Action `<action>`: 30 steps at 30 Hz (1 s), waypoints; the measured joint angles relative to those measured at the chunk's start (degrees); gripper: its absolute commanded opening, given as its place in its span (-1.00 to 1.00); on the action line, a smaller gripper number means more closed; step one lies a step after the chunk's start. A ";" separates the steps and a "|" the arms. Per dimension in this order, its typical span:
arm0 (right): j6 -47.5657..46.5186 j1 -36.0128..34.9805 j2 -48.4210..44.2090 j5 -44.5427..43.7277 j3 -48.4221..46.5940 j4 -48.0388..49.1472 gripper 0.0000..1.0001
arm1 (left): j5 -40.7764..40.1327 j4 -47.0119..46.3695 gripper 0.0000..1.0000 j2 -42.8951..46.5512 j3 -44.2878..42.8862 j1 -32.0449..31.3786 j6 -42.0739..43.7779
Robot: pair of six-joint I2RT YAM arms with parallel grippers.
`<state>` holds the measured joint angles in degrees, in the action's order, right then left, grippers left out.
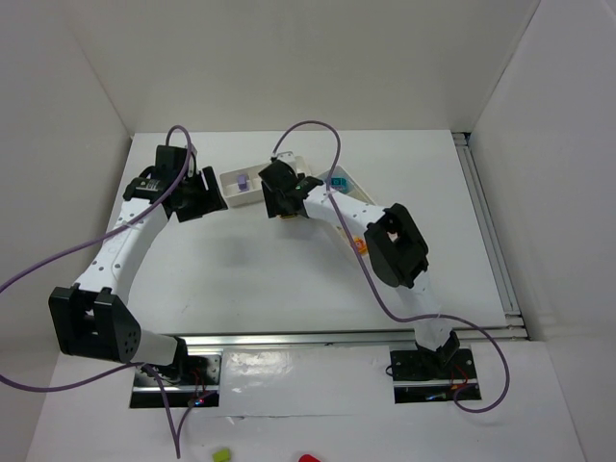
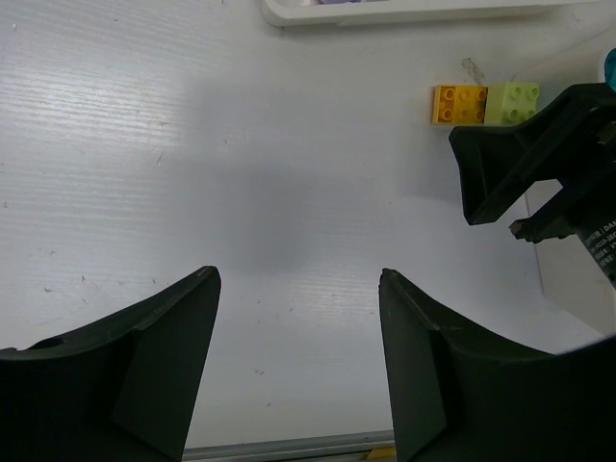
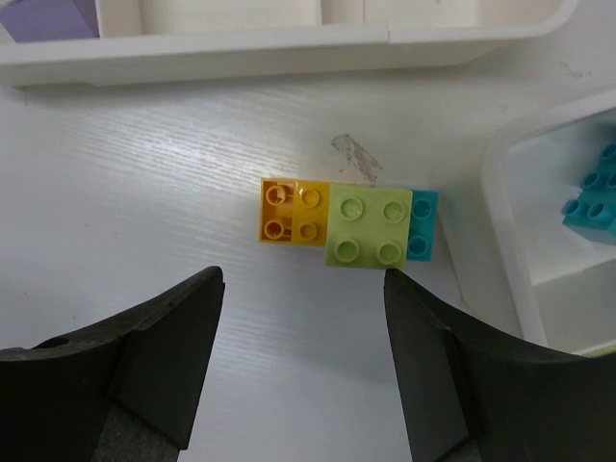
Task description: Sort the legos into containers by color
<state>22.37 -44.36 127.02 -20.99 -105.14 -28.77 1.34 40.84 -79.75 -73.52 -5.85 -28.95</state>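
Note:
An orange brick and a teal brick (image 3: 422,225) lie pressed together in a row on the table, with a lime green brick on top of them. My right gripper (image 3: 303,277) is open and empty just short of them. One white tray (image 3: 192,43) lies beyond them with a pale purple brick (image 3: 48,17) in it. A second tray (image 3: 510,192) on the right holds a teal brick (image 3: 592,197). My left gripper (image 2: 298,274) is open and empty over bare table, left of the orange brick (image 2: 459,104) and lime brick (image 2: 512,102). In the top view the right gripper (image 1: 281,204) hides the row.
The two trays (image 1: 231,192) (image 1: 348,188) lie at the back middle of the table. A silver rail (image 1: 491,231) runs along the right edge and another along the front (image 1: 346,337). A small orange thing (image 1: 359,243) shows beside the right arm. White walls close in three sides.

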 measured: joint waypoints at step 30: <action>-1.44 2.51 5.20 -1.44 -5.86 -0.55 -0.42 | 0.42 0.00 0.53 -0.07 0.00 0.00 0.20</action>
<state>20.93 -41.85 132.22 -22.44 -111.00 -29.32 1.76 40.84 -79.81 -73.52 -5.85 -28.75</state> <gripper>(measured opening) 0.448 0.764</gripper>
